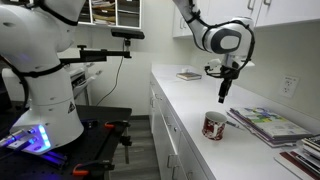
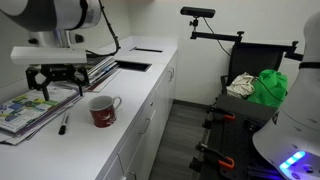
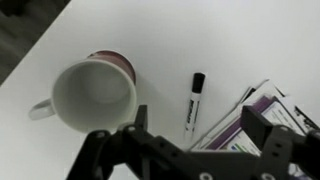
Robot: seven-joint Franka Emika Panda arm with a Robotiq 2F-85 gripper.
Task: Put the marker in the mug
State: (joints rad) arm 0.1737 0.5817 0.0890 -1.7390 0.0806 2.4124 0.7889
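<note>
White counter (image 2: pixel 130 90) carries the mug (image 2: pixel 102 110), the marker (image 2: pixel 63 123) lying flat just beside it, near magazines (image 2: pixel 30 108); jaws hang above, spread wide and empty.

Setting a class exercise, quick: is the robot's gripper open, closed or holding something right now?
Gripper: open, holding nothing; the slim black-capped marker lies on the white countertop.
</note>
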